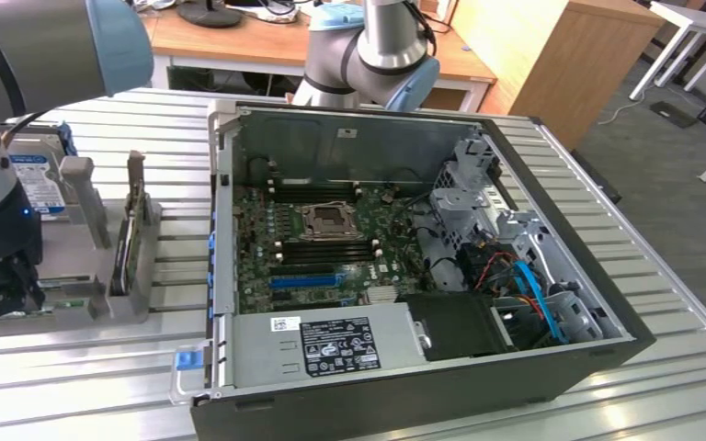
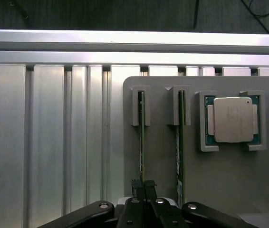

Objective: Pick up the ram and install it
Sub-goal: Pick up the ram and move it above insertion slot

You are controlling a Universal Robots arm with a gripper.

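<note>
The ram (image 2: 141, 142) is a thin green stick standing on edge in a slot of the grey parts holder (image 2: 163, 166). My gripper (image 2: 143, 184) is shut on the near end of the stick, with its black fingertips pressed against both faces. In the exterior view, the gripper (image 1: 4, 299) hangs low over the holder at the exterior view's left. It is well apart from the open computer case (image 1: 550, 367). The motherboard (image 1: 328, 239) lies exposed inside the case.
A second green stick (image 2: 180, 142) stands in the neighbouring slot. A processor chip (image 2: 232, 119) sits in a recess beside it. A blue-labelled hard drive (image 1: 32, 179) stands upright in the back end of the holder. A second arm's base (image 1: 371, 55) rises behind the case on the ribbed aluminium table (image 1: 108, 367).
</note>
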